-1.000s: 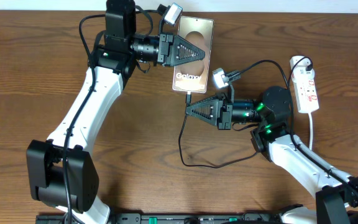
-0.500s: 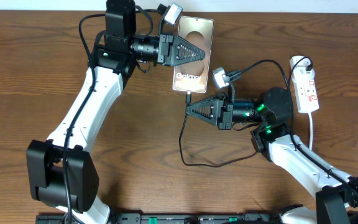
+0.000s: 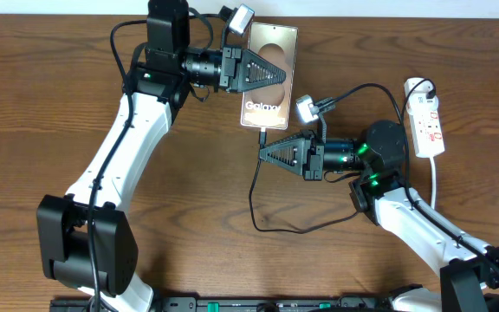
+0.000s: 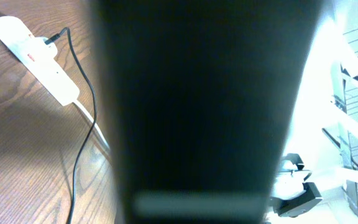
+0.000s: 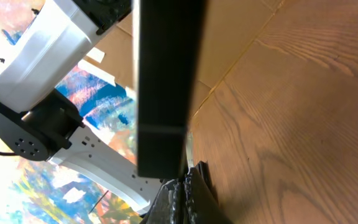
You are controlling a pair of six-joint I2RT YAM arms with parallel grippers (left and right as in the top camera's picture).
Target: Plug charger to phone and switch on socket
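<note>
Nothing shifts: left gripper (image 3: pixel 284 74) sits over the phone (image 3: pixel 261 108) on the counter (image 3: pixel 197 191), right gripper (image 3: pixel 265 156) just below its edge where the charger (image 3: pixel 252 195) looks seated, both grippers shut, socket (image 3: pixel 428 121) seemingly yet to switch.

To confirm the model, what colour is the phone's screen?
The screen is bronze-grey with white Galaxy lettering, clearest in the overhead view.

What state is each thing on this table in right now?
Phone: screen up, left gripper over it.
Charger: tip at phone's bottom edge; plugged in or not, cannot tell.
Socket: black plug in one end; on or off unreadable.
Right gripper: tips beside charger cable; shut.
</note>
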